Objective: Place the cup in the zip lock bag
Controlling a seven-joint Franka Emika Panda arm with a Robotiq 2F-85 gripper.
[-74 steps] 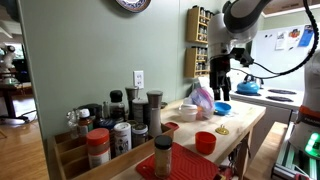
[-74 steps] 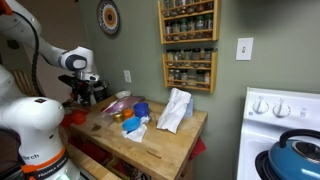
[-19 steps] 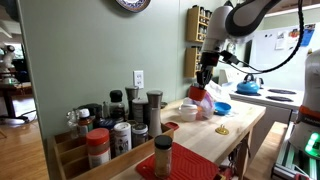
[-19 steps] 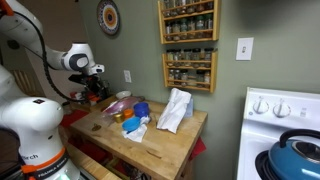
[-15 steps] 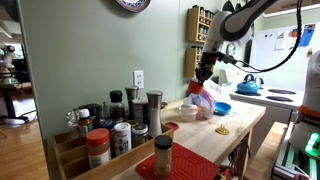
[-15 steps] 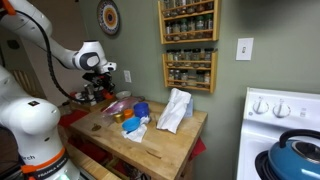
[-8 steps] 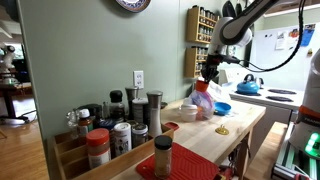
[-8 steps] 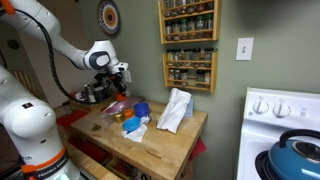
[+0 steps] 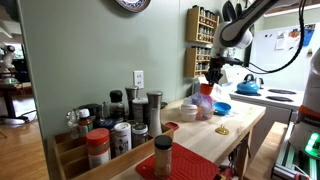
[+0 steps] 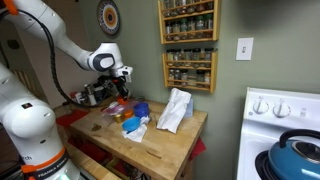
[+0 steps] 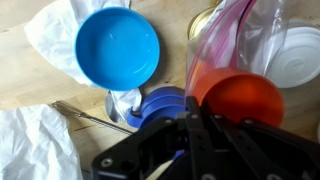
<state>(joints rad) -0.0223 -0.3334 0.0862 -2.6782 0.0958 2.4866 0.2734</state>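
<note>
My gripper (image 11: 192,113) is shut on the rim of the red cup (image 11: 245,100), which hangs just above the wooden table. The clear zip lock bag (image 11: 240,35) with a pink seal lies directly beyond the cup, its mouth toward it. In an exterior view the gripper (image 9: 211,80) holds the cup (image 9: 208,87) over the bag (image 9: 203,103) at the far end of the table. In an exterior view the gripper (image 10: 122,85) hovers above the bag (image 10: 117,104) near the wall.
A blue bowl (image 11: 118,48), a blue cup (image 11: 165,105), a spoon (image 11: 85,115) and a white lid (image 11: 297,55) crowd the bag. A white crumpled bag (image 10: 175,110) stands at the table's back edge. Spice bottles (image 9: 110,130) sit nearer. A stove with a kettle (image 10: 295,150) is beside the table.
The arm has carried the red cup away from the table's end and across toward the bag, lifting it off the table. The gripper has closed on the cup.
</note>
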